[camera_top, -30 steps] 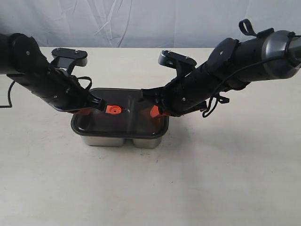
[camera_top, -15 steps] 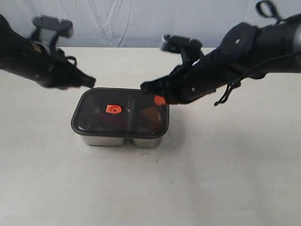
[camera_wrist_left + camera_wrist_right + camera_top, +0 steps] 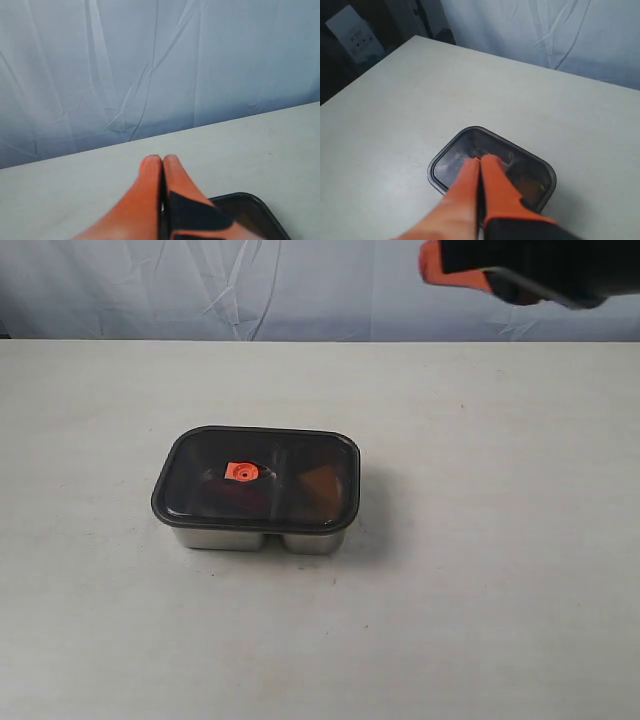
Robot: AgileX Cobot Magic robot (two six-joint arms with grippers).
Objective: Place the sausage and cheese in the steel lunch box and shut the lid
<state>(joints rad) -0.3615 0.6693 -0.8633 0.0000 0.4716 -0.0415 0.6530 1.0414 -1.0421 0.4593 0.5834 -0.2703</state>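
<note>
The steel lunch box point(image 3: 255, 539) sits near the middle of the counter point(image 3: 500, 560), in the same spot as a second ago. The dark lid point(image 3: 195, 495) lies flat and square on it, its orange-red valve point(image 3: 240, 472) facing up. Through the tinted lid, the cheese point(image 3: 320, 485) shows as an orange-brown patch in the right-hand compartment. The sausage point(image 3: 228, 496) is only a dim reddish shape in the left one.

A second ago both arms were down at the lid, one at each end; now both are clear of it. The right fingers point(image 3: 440, 262) show only as an orange tip at the top edge of the exterior view. In the right wrist view they are pressed together and empty, high above the lid. The left arm is gone from the exterior view. Its wrist view shows the left fingers point(image 3: 150, 175) together, holding nothing, pointing toward the pale blue backdrop sheet point(image 3: 150, 60), with a lid corner just beside them
</note>
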